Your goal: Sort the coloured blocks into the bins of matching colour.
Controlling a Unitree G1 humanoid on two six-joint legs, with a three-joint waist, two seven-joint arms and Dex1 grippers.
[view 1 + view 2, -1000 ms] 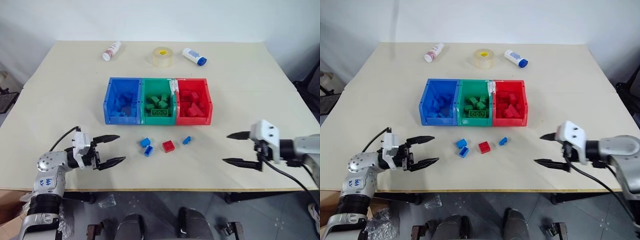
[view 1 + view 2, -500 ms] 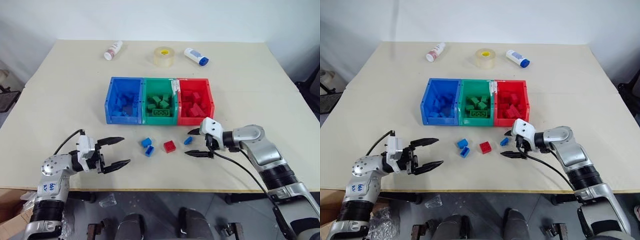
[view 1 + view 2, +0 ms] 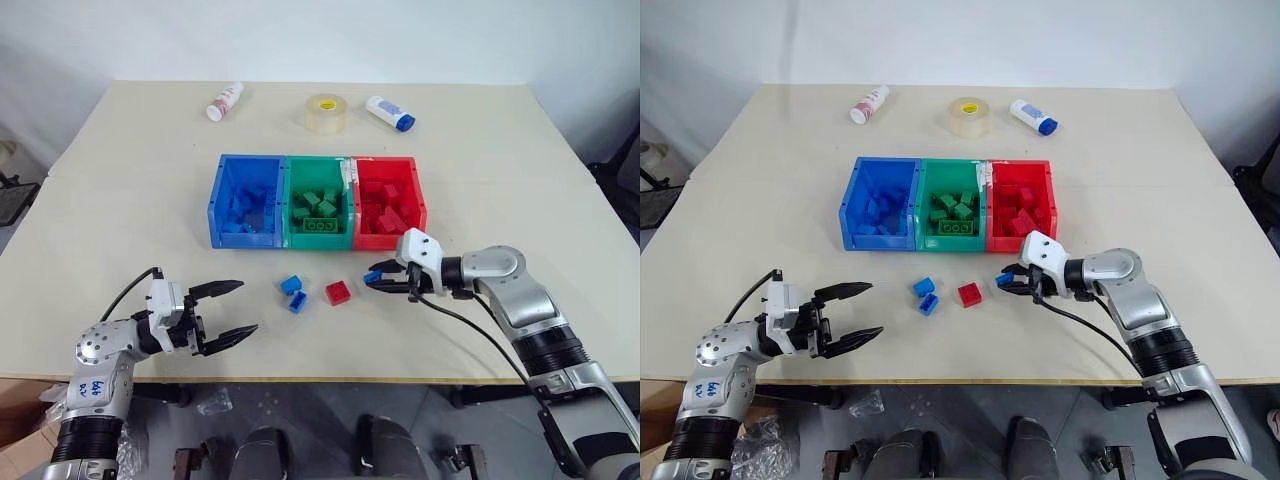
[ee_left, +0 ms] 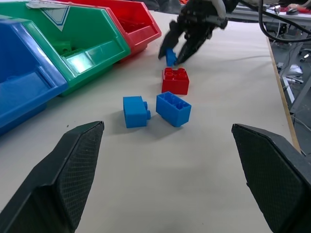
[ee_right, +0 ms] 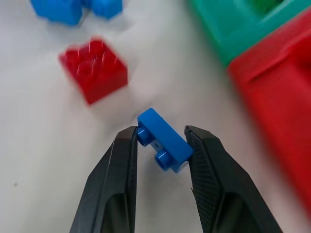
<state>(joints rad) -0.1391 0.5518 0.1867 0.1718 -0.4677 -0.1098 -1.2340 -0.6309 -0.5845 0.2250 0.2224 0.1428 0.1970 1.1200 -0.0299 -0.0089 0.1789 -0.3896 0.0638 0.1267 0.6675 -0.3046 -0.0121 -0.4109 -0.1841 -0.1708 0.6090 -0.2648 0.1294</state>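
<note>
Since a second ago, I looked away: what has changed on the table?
The right gripper swung in from the table's right side to the small blue block before the red bin and shut on it. The left gripper stayed open; the other loose blocks stayed put.

Bright, even light falls from overhead on the pale beige tabletop (image 3: 120,180), leaving soft, short shadows beneath the right hand (image 5: 160,145) and the small studded plastic bricks near it. A white glare patch sits on the glossy green plastic bin (image 4: 80,60) wall. Close to the right hand, the red studded brick (image 5: 95,68) looks smeared with blur. The left hand's fingers (image 4: 63,179) are in focus.
</note>
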